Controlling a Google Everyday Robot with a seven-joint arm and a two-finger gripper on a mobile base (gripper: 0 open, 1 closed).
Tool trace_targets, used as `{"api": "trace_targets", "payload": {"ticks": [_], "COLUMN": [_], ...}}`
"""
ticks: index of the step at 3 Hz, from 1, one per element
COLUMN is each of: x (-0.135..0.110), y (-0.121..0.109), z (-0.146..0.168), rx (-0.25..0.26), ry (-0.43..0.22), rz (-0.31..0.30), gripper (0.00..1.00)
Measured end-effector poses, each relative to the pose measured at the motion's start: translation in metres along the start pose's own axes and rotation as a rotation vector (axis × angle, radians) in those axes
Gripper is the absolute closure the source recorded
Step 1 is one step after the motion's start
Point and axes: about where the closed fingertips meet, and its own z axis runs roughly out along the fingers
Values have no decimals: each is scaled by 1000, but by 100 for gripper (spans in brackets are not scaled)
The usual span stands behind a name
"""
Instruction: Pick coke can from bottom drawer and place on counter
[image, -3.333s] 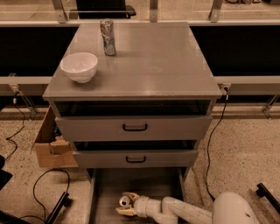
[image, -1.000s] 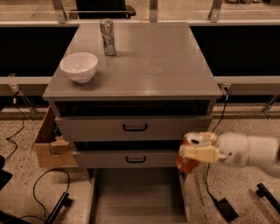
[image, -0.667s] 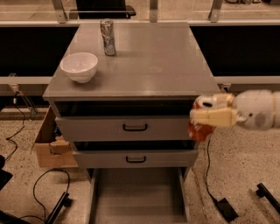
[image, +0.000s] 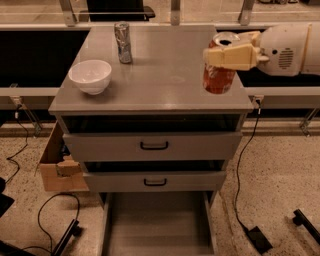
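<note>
At the right edge of the table (image: 165, 85), the end effector (image: 222, 50) clamped across the can (image: 218, 81), hiding its upper band. The arm (image: 287, 42) ran off the right side; the drawer (image: 157, 220) was cut off below.

End effector (image: 223, 53) grips coke can (image: 218, 80) at counter (image: 165, 75) right edge; bottom drawer (image: 157, 227) open, bare.

Counter (image: 165, 82) bearing white bowl (image: 90, 75), silver can (image: 122, 42), jaws gripping coke can (image: 218, 80) at right edge
</note>
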Motion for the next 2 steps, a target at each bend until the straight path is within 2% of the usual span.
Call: {"api": "trace_targets", "payload": {"ticks": [1, 2], "x": [-17, -6], "y": [-39, -82], "z": [46, 92], "rx": [32, 53], "ry": [-63, -77], "rz": [-9, 13], "gripper": [100, 100]}}
